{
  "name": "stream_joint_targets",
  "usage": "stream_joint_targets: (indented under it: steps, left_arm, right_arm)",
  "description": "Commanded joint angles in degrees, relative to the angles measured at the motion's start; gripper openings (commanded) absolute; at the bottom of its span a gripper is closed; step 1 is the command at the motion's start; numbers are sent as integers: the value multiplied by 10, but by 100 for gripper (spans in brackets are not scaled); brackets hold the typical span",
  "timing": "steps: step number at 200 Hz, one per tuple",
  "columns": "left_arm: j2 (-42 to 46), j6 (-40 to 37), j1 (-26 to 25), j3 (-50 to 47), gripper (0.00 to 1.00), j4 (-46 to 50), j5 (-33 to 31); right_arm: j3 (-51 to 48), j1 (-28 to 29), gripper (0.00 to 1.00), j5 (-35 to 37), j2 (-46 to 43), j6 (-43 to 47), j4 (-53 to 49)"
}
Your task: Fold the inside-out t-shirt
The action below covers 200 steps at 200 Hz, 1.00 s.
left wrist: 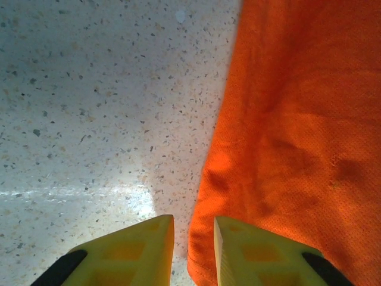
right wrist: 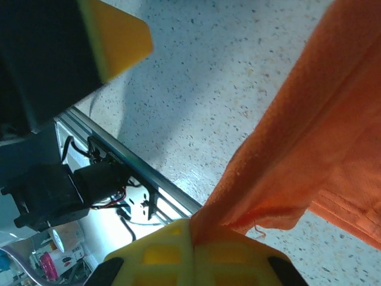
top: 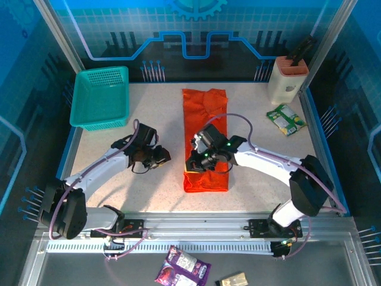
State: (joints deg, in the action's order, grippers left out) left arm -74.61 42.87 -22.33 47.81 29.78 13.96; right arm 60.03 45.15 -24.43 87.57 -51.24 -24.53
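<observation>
One near end of the inside-out t-shirt [top: 205, 106] is clamped in the right jaws; the left jaws, slightly parted, are empty beside it.

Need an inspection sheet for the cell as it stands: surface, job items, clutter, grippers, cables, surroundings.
Surface: speckled tabletop, no spills seen.
Job's things: orange t-shirt lying as a long strip mid-table, one edge pulled up by the right gripper.
Clutter: teal basket far left; utensil holder in the far right corner; green snack packet near it.
Grippers: left gripper narrowly open at the shirt's left edge; right gripper shut on the shirt's fabric.
Cables: purple cable loops from the right arm above the shirt; another runs along the left arm.
Surroundings: blue printed panels; aluminium rail at the near edge; purple packets below it.
</observation>
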Motion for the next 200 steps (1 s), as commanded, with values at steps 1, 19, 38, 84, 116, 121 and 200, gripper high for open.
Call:
stream_joint_targets:
  steps: [1, 19, 38, 84, 116, 121, 200]
  left_arm:
    - [-6, -29, 4, 15, 25, 21, 33]
    - [-17, -30, 3, 11, 26, 16, 45]
    - [-29, -33, -1, 13, 26, 16, 55]
    - [-60, -27, -43, 32, 26, 11, 54]
    - [-101, -14, -67, 54, 25, -25, 40]
    - [-110, -16, -68, 62, 25, -28, 38]
    - [-183, -25, -103, 130, 23, -25, 42]
  right_arm:
    - [-84, -21, 0, 3, -24, -38, 13]
    - [-137, -37, 1, 12, -42, -31, 12]
    - [-173, -52, 3, 15, -41, -21, 14]
    - [-197, -67, 9, 55, -31, 3, -16]
    - [-166, -80, 27, 77, -51, 30, -58]
    - [-157, -90, 29, 77, -55, 38, -63]
    - [-50, -196, 40, 59, -24, 136, -107]
